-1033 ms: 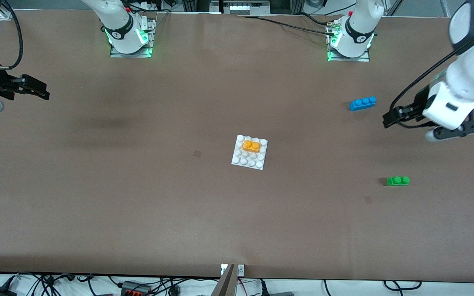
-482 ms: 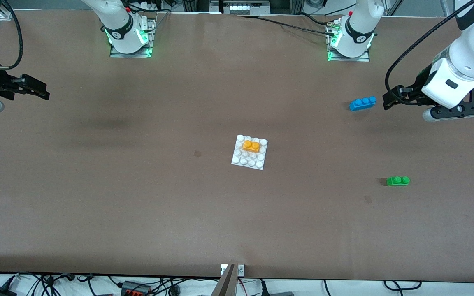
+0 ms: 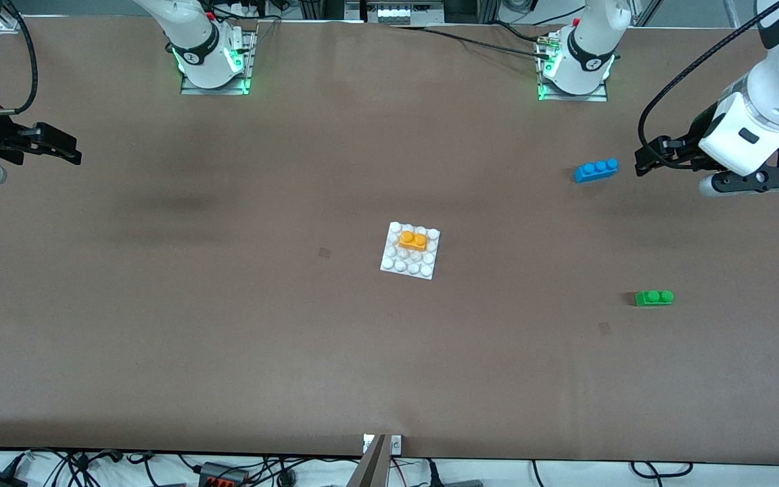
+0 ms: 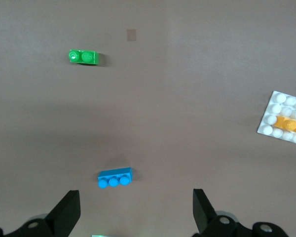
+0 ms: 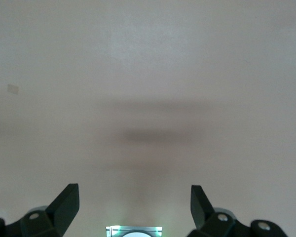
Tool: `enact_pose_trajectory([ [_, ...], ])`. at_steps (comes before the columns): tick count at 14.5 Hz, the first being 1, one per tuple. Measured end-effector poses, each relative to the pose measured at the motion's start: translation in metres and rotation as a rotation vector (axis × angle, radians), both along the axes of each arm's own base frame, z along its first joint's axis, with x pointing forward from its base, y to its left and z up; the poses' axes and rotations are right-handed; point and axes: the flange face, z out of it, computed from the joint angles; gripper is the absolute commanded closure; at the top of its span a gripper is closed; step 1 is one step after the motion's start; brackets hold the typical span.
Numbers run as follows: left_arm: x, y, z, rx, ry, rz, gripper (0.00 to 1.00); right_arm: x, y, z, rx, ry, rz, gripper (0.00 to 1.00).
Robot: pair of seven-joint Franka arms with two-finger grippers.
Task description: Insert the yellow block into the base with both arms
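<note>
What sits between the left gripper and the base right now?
In the front view, only the blue brick lies close beside the left gripper; from there to the base, bare table.

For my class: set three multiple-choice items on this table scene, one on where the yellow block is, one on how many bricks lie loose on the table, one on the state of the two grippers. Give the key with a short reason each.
1. Where is the yellow block?
A. On the white base
B. Beside the green brick
C. In the left gripper

2. How many bricks lie loose on the table, off the base?
A. One
B. Two
C. Three

3. What state are the left gripper and right gripper in?
A. Both shut on bricks
B. One open, one shut
C. Both open, holding nothing

Key:
1 A: the yellow block sits on the base's studs.
2 B: only the blue brick and the green brick lie on the bare table.
3 C: each wrist view shows the fingers spread wide with nothing between them.
</note>
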Motion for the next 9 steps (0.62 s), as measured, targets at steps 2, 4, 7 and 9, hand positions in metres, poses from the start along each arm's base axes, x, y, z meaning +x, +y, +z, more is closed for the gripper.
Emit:
enact_pose_trajectory([
  [2, 0.0000, 0.0002, -0.0004, -0.027, 0.003, -0.016, 0.00, 0.0001, 0.0001, 0.0001, 0.001, -0.001, 0.000, 0.00],
  [4, 0.0002, 0.0027, -0.0005, -0.030, 0.003, -0.017, 0.00, 0.0007, 0.0012, 0.0004, 0.012, -0.006, -0.002, 0.00],
  [7, 0.0004, 0.0041, -0.0005, -0.030, 0.003, -0.016, 0.00, 0.0078, -0.0008, 0.0040, 0.017, -0.063, -0.008, 0.00],
  [9, 0.0004, 0.0041, -0.0005, -0.030, 0.003, -0.016, 0.00, 0.0088, -0.0016, 0.0040, 0.018, -0.070, -0.009, 0.00],
])
